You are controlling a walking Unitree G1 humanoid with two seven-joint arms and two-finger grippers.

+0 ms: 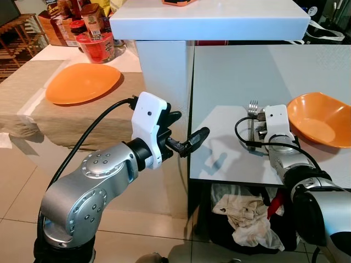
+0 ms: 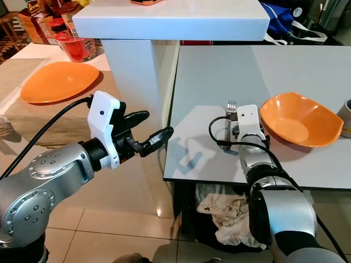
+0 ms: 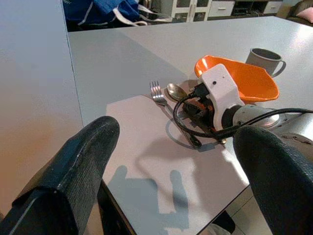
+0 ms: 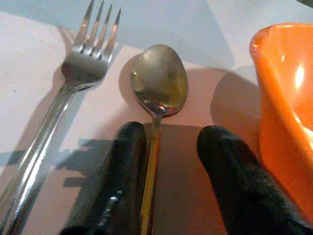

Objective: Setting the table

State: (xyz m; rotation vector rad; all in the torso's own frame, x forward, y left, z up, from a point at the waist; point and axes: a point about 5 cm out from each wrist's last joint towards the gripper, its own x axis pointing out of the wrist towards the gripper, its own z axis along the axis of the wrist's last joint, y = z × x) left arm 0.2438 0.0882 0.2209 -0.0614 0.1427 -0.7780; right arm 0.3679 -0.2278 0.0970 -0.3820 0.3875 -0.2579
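Right pincer straddles the spoon handle, fingers parted (seemingly releasing it), laid between fork and orange bowl; left pincer hovers open off the counter.

spoon handle cut off by frame edge, mug cropped at edge

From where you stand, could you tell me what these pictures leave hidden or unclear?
- Spoon: in the eye views the right gripper and its camera housing cover it.
- Fork: handle partly hidden behind the same gripper's cable there.
- Mug: lower part hidden by the orange bowl in the left wrist view.
- Jar labels: too small to read.
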